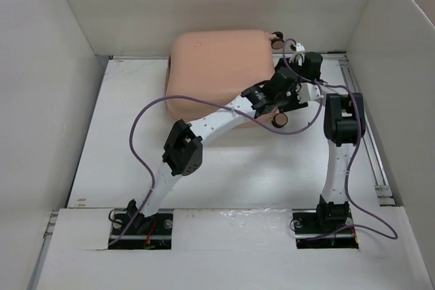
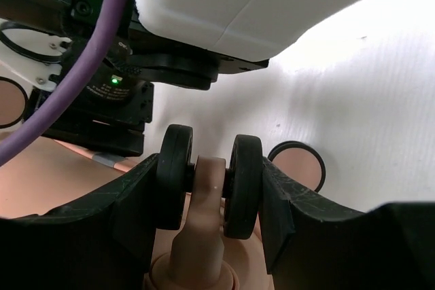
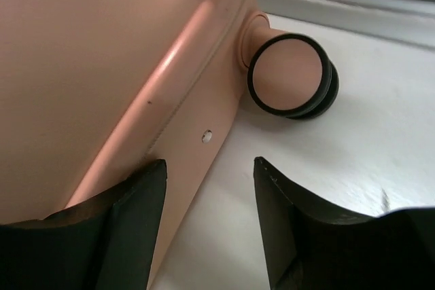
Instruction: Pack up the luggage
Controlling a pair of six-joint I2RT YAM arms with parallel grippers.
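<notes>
Smooth plastic luggage point(image 1: 211, 66) (slight sheen).

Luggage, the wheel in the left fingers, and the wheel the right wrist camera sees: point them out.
luggage point(image 1: 217, 66): top external view, middle of the pink shell.
clamped wheel point(image 2: 175, 174): left wrist view, its left black disc.
free wheel point(image 3: 289, 73): right wrist view, its pink face.
</notes>
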